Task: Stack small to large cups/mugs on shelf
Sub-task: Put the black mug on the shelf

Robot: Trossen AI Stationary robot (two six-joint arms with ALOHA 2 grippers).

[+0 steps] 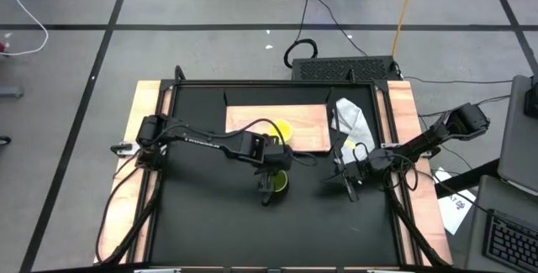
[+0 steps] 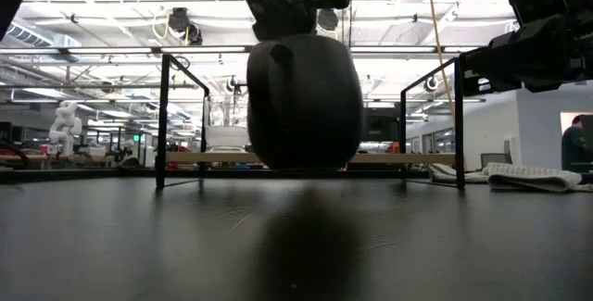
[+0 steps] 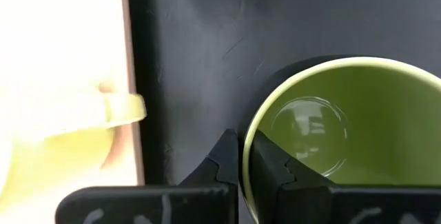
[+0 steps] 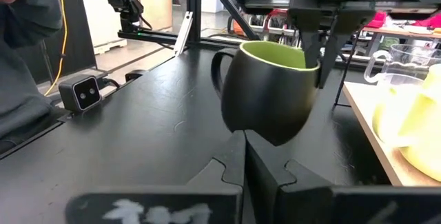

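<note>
The left gripper [image 4: 318,52] pinches the olive-green mug's [image 4: 272,89] rim, holding it tilted above the surface [image 1: 210,214] at centre frame. The idle right gripper [image 1: 346,181] sits closed. The shelf [image 1: 252,118] partly hides behind the arm.

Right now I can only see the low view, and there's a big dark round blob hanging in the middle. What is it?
Observer: That's the dark olive-green mug. The left gripper is pinching its rim.
Operator: Is it touching the table?
Observer: No. The right wrist view shows it in the air, tilted, above the black table.
Operator: Where's the yellow one?
Observer: The yellow mug stands on the wooden board, near its front edge. The right gripper waits shut over the table, to the lifted mug's right.
</note>
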